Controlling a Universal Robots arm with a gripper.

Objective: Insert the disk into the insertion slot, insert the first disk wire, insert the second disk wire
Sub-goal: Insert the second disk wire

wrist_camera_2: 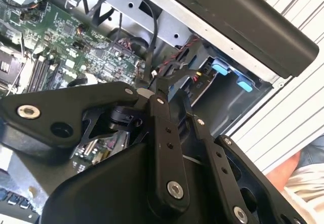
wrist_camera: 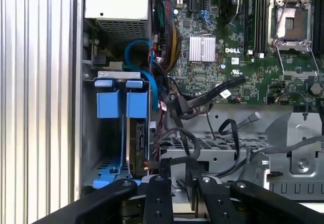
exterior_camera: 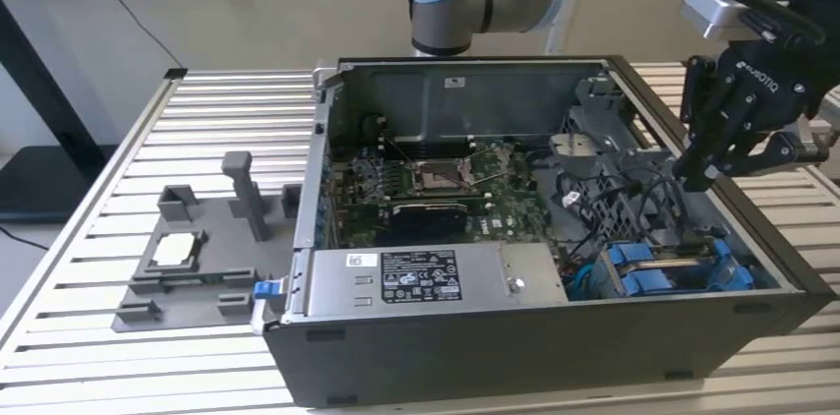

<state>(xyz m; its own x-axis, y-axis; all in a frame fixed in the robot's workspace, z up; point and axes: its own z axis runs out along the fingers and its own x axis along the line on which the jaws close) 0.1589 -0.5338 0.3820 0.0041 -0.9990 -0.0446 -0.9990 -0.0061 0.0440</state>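
Blue plastic frames the disk (exterior_camera: 672, 267), which is seated in its bay in a corner of the open computer case (exterior_camera: 525, 366), below the claw (exterior_camera: 695, 177) and a little to one side. The claw hangs just inside the case's side wall, tips a little apart. In the second wrist view a black cable (wrist_camera_2: 152, 41) runs right up to the tips; I cannot tell whether it is pinched or only touching. Loose dark cables crowd the drive cage (wrist_camera: 212, 148) under the claw, so room is tight there. There is open room outward, past the wall edge, over the slatted metal desk (exterior_camera: 223, 110). The motherboard (exterior_camera: 434, 184) lies farther across the case floor. The power supply box (exterior_camera: 499, 282) beside the disk bay bears a pale printed label, and the claw's body carries white lettering.
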